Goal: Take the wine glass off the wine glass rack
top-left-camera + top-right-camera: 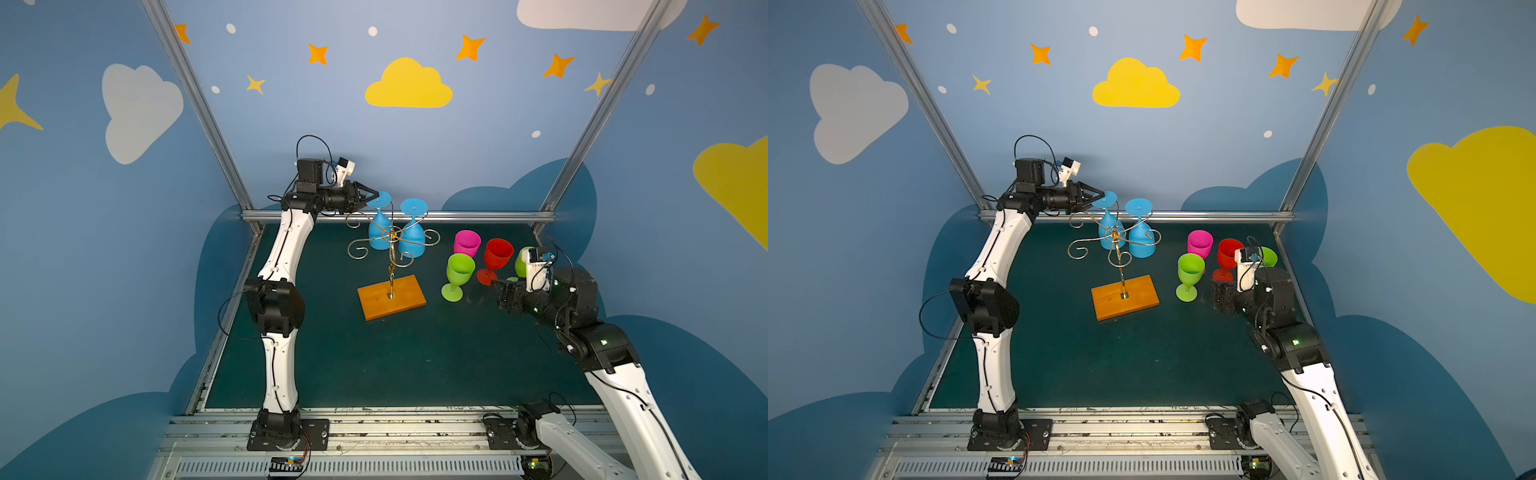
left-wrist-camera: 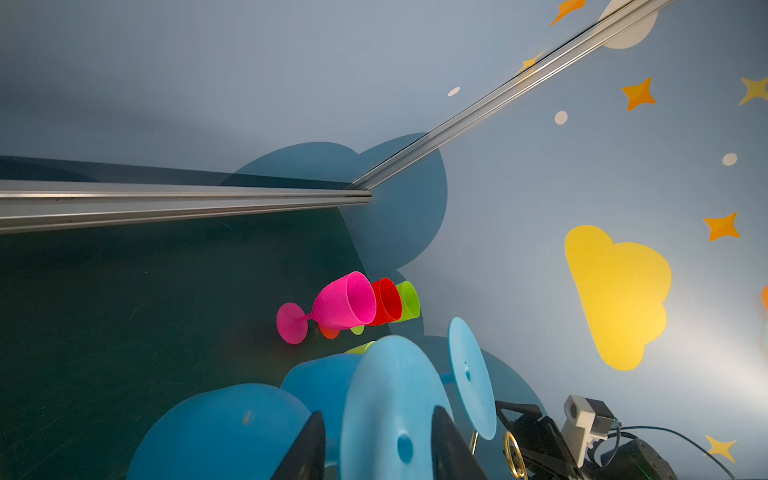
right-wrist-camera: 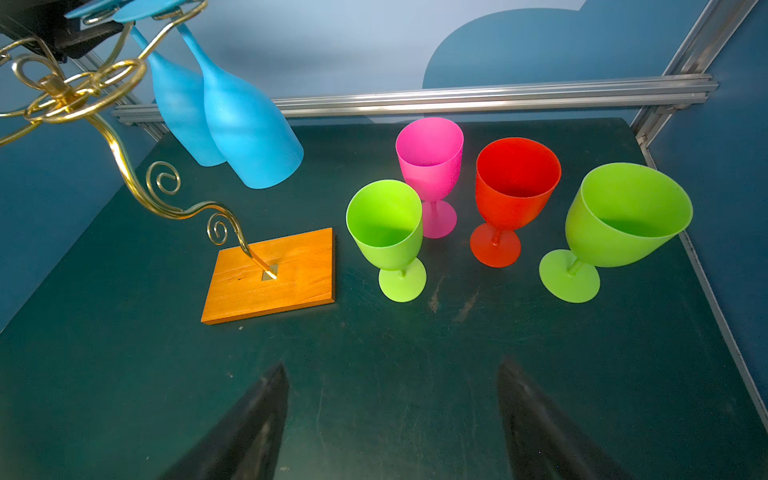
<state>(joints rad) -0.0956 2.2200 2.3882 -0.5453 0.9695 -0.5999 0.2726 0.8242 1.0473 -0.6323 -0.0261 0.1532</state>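
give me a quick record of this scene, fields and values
rack: gold wire rack, upright on table
hanging: two blue glasses, upside down on rack
standing: pink glass, red glass, two green glasses
left claw: around one blue glass's foot, contact unclear
right claw: open, empty, above table

Matt plastic wine glass [image 1: 378, 237], shiny metal-wire wine glass rack [image 1: 391, 273], smooth wooden base [image 1: 405, 297].
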